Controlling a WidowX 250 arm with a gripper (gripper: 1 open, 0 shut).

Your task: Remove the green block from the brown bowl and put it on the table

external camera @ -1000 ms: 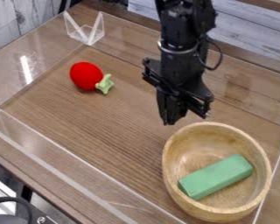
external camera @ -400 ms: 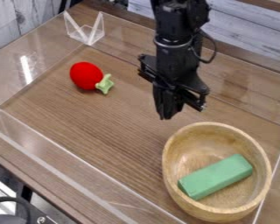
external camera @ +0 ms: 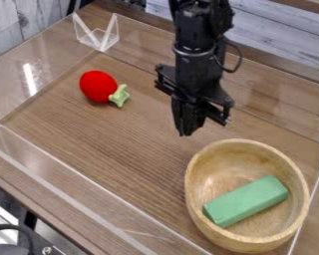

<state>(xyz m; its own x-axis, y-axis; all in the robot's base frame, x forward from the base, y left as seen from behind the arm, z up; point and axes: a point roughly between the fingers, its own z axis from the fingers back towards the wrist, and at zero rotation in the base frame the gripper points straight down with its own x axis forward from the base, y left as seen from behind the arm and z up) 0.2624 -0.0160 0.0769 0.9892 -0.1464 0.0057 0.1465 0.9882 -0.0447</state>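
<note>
While the gripper point(external camera: 189, 127) hangs clenched on nothing just beyond the bowl point(external camera: 201, 165), above the table point(external camera: 96, 149), the block point(external camera: 245, 201) lies flat inside the bowl; a red toy point(external camera: 100, 87) sits well left.

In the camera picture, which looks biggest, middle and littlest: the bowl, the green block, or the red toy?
1. brown bowl, clearly biggest
2. green block
3. red toy, littlest, though it sits farther from the camera, so that is less sure

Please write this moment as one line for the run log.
gripper: shut, empty, above table, outside bowl | green block: lying in brown bowl | red toy: on table, apart | step: block not grasped
</note>
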